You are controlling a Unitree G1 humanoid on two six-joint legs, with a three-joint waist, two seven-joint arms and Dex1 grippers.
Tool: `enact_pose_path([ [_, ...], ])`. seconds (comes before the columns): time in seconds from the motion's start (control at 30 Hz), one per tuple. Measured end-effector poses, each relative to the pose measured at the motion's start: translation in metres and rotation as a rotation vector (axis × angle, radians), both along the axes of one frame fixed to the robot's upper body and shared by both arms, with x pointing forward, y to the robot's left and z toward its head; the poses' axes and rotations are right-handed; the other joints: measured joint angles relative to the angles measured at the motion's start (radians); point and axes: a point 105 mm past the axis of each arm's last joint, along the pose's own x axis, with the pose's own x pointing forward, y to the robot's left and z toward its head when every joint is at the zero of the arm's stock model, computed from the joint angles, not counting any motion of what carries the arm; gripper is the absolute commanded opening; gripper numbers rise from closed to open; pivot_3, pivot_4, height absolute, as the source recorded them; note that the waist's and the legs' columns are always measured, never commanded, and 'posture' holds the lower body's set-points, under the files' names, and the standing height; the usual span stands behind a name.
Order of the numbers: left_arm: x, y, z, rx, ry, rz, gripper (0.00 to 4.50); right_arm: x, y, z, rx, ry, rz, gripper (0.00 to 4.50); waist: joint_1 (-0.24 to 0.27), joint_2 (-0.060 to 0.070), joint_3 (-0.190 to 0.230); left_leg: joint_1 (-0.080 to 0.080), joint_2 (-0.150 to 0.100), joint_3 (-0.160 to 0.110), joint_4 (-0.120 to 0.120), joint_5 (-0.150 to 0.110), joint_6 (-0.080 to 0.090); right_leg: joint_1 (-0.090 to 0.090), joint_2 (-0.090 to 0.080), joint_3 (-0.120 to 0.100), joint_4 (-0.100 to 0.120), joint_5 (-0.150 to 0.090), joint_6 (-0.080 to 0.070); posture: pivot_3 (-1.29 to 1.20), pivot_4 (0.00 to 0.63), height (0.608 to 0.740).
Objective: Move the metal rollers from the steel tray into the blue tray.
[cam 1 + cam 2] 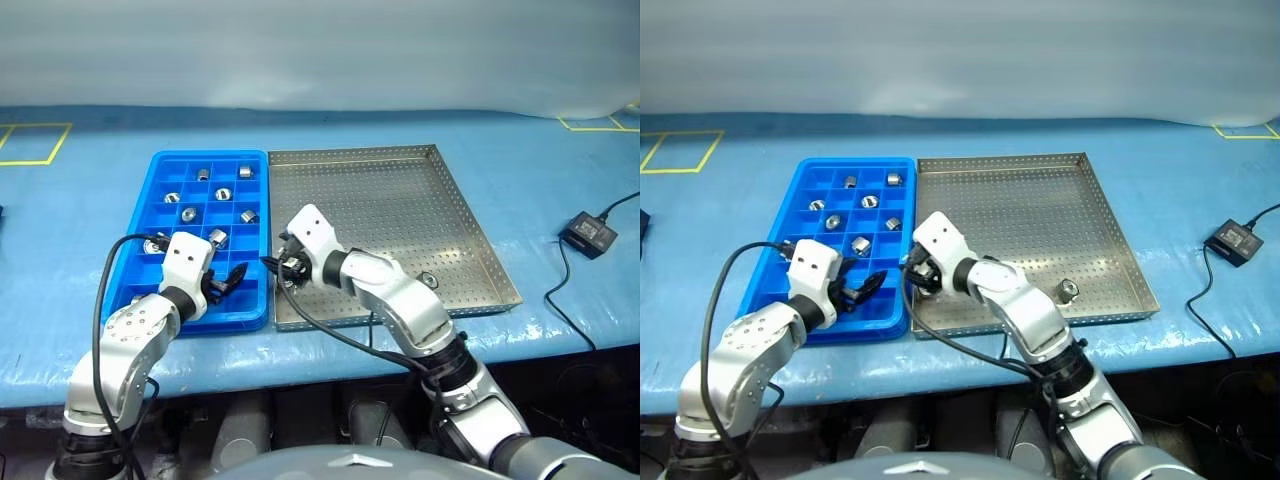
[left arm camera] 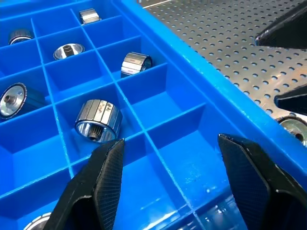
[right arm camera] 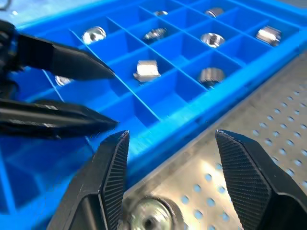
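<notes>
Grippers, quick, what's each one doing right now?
Left gripper: open, empty, over the blue tray.
Right gripper: open, a metal roller below it.

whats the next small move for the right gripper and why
Probably lower the right gripper and shut it on the roller lying just below its open fingers on the steel tray, by the blue tray wall. That roller looks loose, not gripped. Another roller waits further right.

Right pincer (image 3: 170, 179) spread over roller (image 3: 148, 216) on steel tray (image 3: 268, 143), beside blue tray (image 3: 144, 76).
</notes>
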Motion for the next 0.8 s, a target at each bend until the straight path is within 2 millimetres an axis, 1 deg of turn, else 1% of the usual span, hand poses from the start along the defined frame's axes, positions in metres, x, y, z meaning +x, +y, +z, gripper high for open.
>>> enact_pose_path([
  [0.07,-0.001,-0.005,0.002,-0.021,-0.008,-0.029,3.36,-0.007,-0.008,-0.005,-0.015,0.034,0.015,3.02,0.000,0.000,0.000,0.000,0.000,0.000,0.000,0.000,0.000,0.000,0.000,0.000,0.000,0.000,-0.001,0.01,0.150,0.740],
  [0.13,-0.001,-0.008,0.003,-0.026,-0.013,-0.044,3.36,-0.015,-0.011,-0.012,-0.019,0.078,0.049,3.02,-0.003,0.000,0.000,0.000,0.000,0.000,-0.001,0.000,0.000,0.000,0.001,0.000,0.000,0.000,-0.001,0.01,0.150,0.740],
  [0.2,-0.001,-0.010,0.002,-0.028,-0.012,-0.052,3.36,-0.023,-0.011,-0.019,-0.011,0.126,0.084,3.02,-0.005,0.000,0.000,0.001,0.001,0.000,0.000,0.000,0.000,0.000,0.002,0.000,0.000,0.000,0.000,0.01,0.150,0.740],
  [0.3,-0.001,-0.011,0.002,-0.028,-0.011,-0.055,3.36,-0.030,-0.007,-0.022,0.014,0.171,0.128,3.02,-0.006,0.000,0.000,0.001,0.001,0.000,0.000,0.000,0.000,0.001,0.002,0.000,0.000,-0.003,0.003,0.02,0.150,0.740],
  [0.37,-0.002,-0.010,0.002,-0.026,-0.011,-0.055,3.36,-0.030,-0.005,-0.025,0.025,0.194,0.134,3.02,-0.004,0.000,0.000,0.001,0.001,0.000,0.001,0.000,0.000,0.001,0.002,0.000,0.000,-0.003,0.004,0.02,0.150,0.740],
  [0.47,-0.002,-0.010,0.002,-0.023,-0.009,-0.054,3.36,-0.026,-0.005,-0.035,0.028,0.234,0.116,3.02,-0.002,0.000,0.000,0.001,0.001,0.000,0.001,0.000,0.000,0.001,0.001,0.000,0.000,-0.002,0.003,0.03,0.150,0.740],
  [0.63,-0.003,-0.010,0.003,-0.018,-0.013,-0.057,3.36,-0.016,-0.003,-0.037,0.040,0.213,0.091,3.02,0.001,0.000,0.000,0.001,0.001,0.000,0.001,0.000,0.000,0.001,0.002,0.000,0.000,-0.002,0.003,0.03,0.150,0.740],
  [0.8,-0.004,-0.009,0.003,-0.011,-0.011,-0.057,3.36,-0.012,-0.004,-0.037,0.035,0.188,0.085,3.02,0.004,0.000,0.000,0.001,0.001,0.000,0.001,0.000,0.000,0.001,0.002,0.000,0.000,-0.002,0.003,0.03,0.150,0.740],
])
